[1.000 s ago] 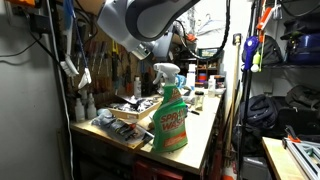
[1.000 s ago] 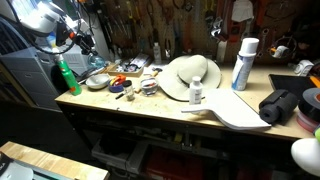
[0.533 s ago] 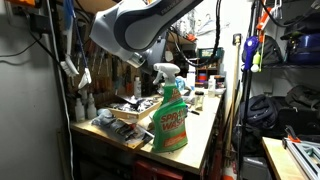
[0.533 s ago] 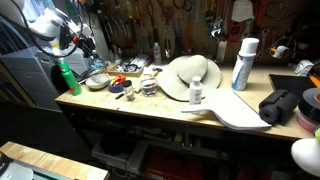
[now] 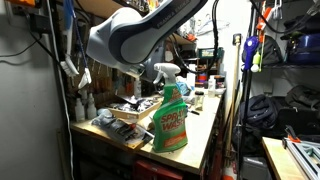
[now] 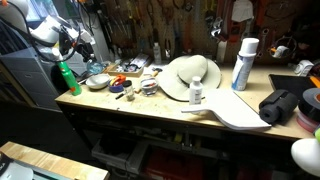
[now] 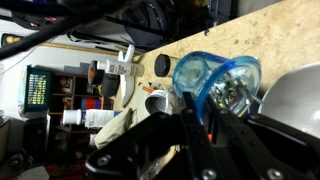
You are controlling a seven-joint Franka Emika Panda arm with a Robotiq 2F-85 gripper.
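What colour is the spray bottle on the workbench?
The spray bottle is green; it shows best in an exterior view.

The arm (image 5: 130,38) has a rounded, glossy white-grey casing; its pincer (image 7: 200,128) is black.

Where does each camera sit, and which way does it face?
Exterior view: at the workbench end, looking along it past the green spray bottle; arm fills the top.
Exterior view: before the workbench, facing the tool wall over the white hat; arm upper left.
Wrist view: over the workbench, facing the blue container; gripper enters from below.
Both exterior views share the green spray bottle and arm.
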